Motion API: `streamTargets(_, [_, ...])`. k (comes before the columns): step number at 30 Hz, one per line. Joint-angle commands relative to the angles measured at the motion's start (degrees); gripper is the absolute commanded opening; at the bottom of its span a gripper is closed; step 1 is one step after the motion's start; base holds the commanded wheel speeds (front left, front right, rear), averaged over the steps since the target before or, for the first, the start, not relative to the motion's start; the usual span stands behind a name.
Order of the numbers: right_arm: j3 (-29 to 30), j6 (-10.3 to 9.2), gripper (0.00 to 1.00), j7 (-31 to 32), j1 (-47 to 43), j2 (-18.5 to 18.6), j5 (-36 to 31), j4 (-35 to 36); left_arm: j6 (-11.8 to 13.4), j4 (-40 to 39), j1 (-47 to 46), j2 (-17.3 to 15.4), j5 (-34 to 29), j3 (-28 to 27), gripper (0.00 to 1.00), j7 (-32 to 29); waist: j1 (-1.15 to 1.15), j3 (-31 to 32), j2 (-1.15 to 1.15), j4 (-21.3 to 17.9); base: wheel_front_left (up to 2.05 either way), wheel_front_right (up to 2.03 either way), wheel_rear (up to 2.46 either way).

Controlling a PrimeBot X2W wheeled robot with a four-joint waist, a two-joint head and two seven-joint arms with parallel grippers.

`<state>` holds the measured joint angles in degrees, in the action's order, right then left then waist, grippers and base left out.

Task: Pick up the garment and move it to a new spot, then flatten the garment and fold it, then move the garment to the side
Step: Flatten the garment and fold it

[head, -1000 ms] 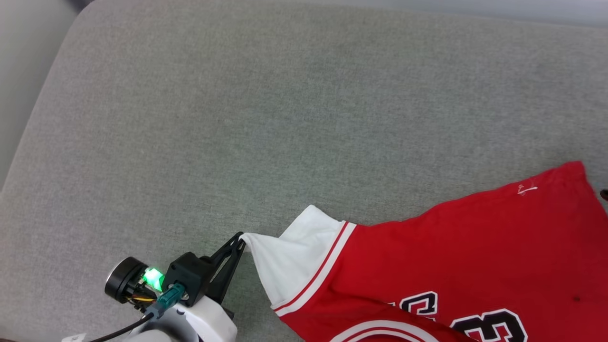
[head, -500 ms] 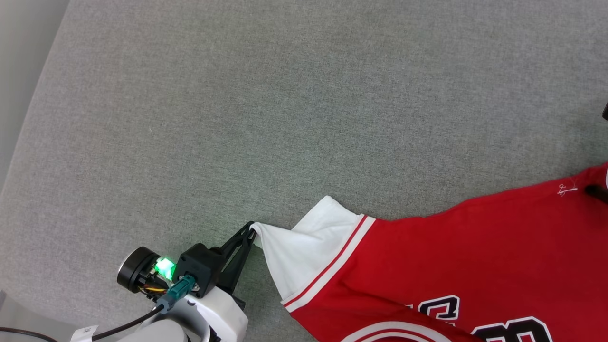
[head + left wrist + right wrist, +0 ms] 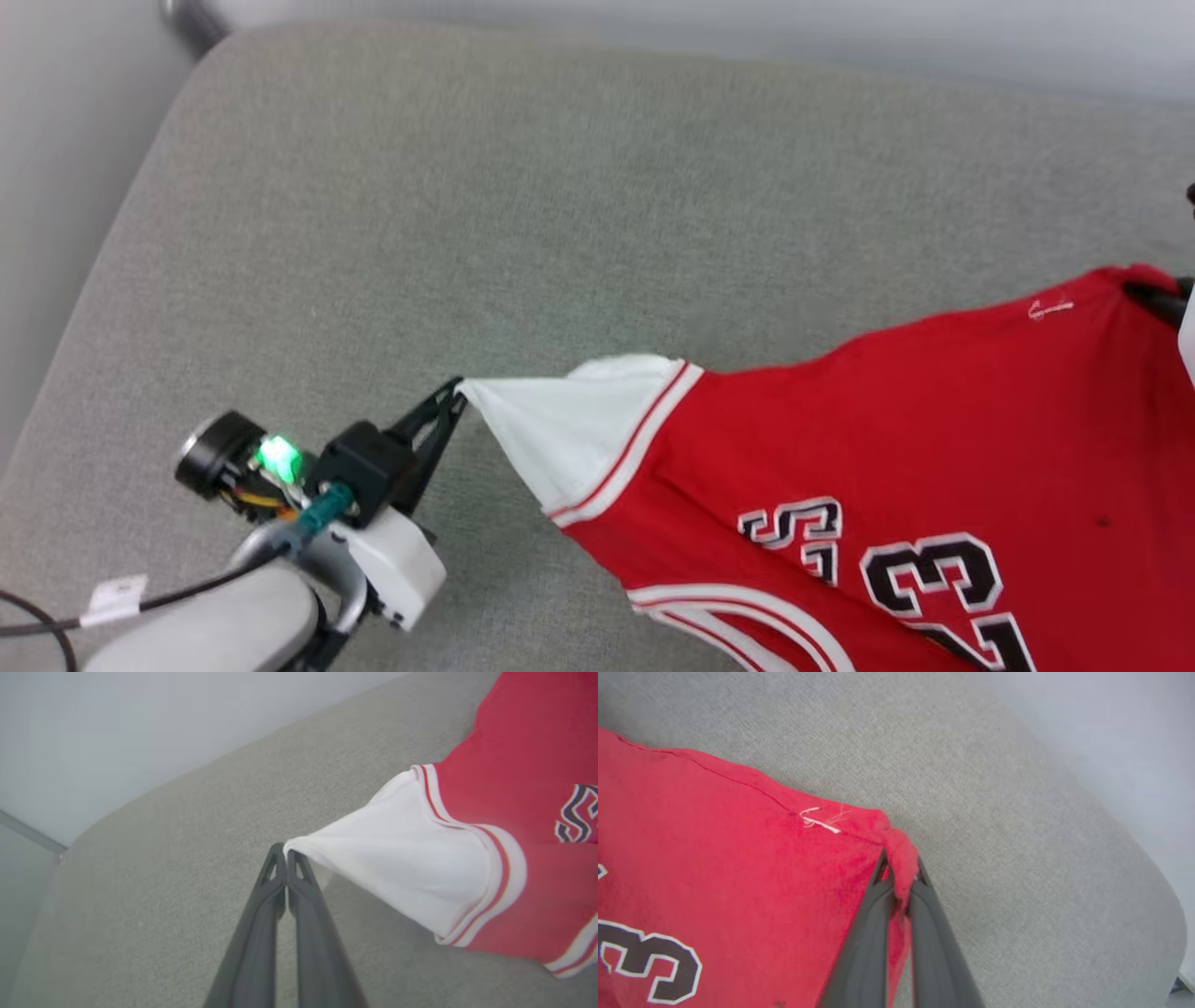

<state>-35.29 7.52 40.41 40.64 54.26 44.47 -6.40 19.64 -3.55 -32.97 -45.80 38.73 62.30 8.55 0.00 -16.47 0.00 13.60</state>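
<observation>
The garment (image 3: pixel 887 448), a red jersey with white sleeve panels and black numbers, stretches across the lower right of the grey cushion (image 3: pixel 560 205). My left gripper (image 3: pixel 456 397) is shut on the tip of the white sleeve (image 3: pixel 397 868), pulling it to a point. The left wrist view has that gripper (image 3: pixel 286 849) pinching the sleeve corner, fingers pressed together. My right gripper (image 3: pixel 900 877) is shut on a bunched red corner of the garment (image 3: pixel 738 858) near a loose white thread. In the head view its dark fingers (image 3: pixel 1158 299) touch the frame's right edge at that corner.
The grey cushion has a rounded far-left corner (image 3: pixel 215 65) with pale floor or wall beyond it. Its far edge runs along the top of the head view. A cable with a white tag (image 3: pixel 112 597) trails from my left arm.
My right gripper has shut on the garment's red corner. The sleeve and body are pulled tauter and lifted. The head view has shifted, so more of the numbers shows.
</observation>
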Motion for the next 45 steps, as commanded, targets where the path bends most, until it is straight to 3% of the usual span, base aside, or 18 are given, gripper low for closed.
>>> streamTargets(1, [0.31,-0.06,0.0,-0.92,0.81,0.23,0.14,0.34,-0.33,-0.36,-1.06,-0.5,-0.37,-0.34,0.0,-0.49,0.0,3.56,0.0,-1.51,0.0,0.0,0.0])
streamTargets(8, [4.52,-0.06,0.0,-7.57,2.58,0.06,-1.78,2.54,-3.54,-2.32,-11.34,-2.54,-1.94,-3.55,0.0,-3.77,0.0,8.11,0.0,-4.41,0.0,0.0,0.0])
streamTargets(15, [10.27,-0.06,0.0,-11.84,8.38,-3.94,-6.79,3.24,-7.45,-1.16,-24.86,-1.84,-3.52,-7.92,0.0,-6.9,0.0,7.42,0.0,-7.36,0.0,0.0,0.0])
streamTargets(23, [14.37,-0.06,0.0,-13.19,19.78,-8.43,-13.89,2.58,-12.15,5.39,-41.09,2.2,-4.76,-11.92,0.0,-9.38,0.0,1.08,0.0,-9.31,0.0,0.0,0.0])
streamTargets(30, [15.7,-0.06,0.0,-14.58,35.65,-12.21,-19.0,-3.07,-16.2,14.94,-57.26,7.33,-7.75,-14.11,0.0,-9.0,0.0,-7.2,0.0,-10.03,0.0,0.0,0.0])
streamTargets(35, [13.86,-0.06,0.0,-15.54,48.17,-14.08,-23.04,-8.0,-18.56,21.46,-69.23,10.45,-9.96,-15.71,0.0,-8.34,0.0,-11.79,0.0,-10.32,0.0,0.0,0.0])
streamTargets(45, [8.14,-0.06,0.0,-19.83,67.5,-17.41,-25.87,-20.41,-22.39,33.28,-83.61,14.13,-11.29,-17.46,0.0,-4.7,0.0,-16.73,0.0,-10.1,0.0,0.0,0.0])
